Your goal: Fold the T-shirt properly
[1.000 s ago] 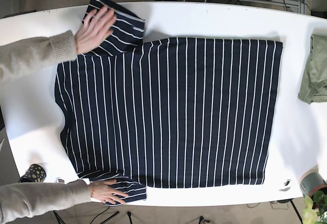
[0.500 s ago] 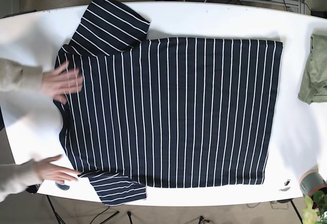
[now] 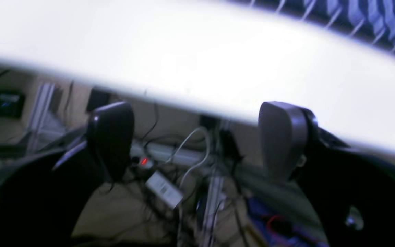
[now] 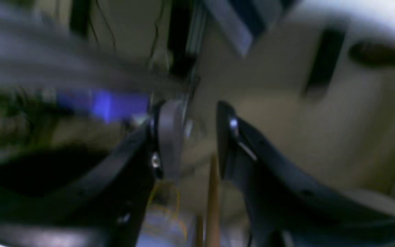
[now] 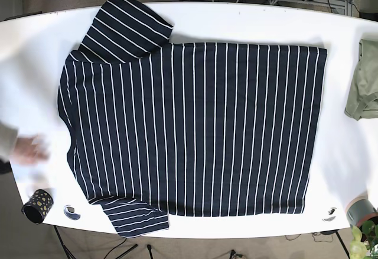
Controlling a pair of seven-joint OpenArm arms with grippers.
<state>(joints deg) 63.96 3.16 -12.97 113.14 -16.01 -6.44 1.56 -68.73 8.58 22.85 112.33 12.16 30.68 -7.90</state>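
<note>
My left hand (image 3: 197, 137) is released, fingers wide apart, nothing between them. It sits off the bench (image 3: 197, 61), whose white edge runs just above and ahead of it, with floor cables below. My right hand (image 4: 192, 137) is also released, a narrower gap, empty; its view is too blurred to place it beyond being off the bench too.

The T-shirt (image 5: 195, 129) lies flat and spread on the bench (image 5: 35, 81), well away from both my hands, the left of which partly shows at the base view's top edge. Collar end points to that view's left, both sleeves out. It looks smoothed so I can get clean edges; no fold made yet. A blurred person's hand (image 5: 28, 150) sits at the bench's left edge, apart from the shirt. A green cloth (image 5: 365, 81) lies at the right edge.
</note>
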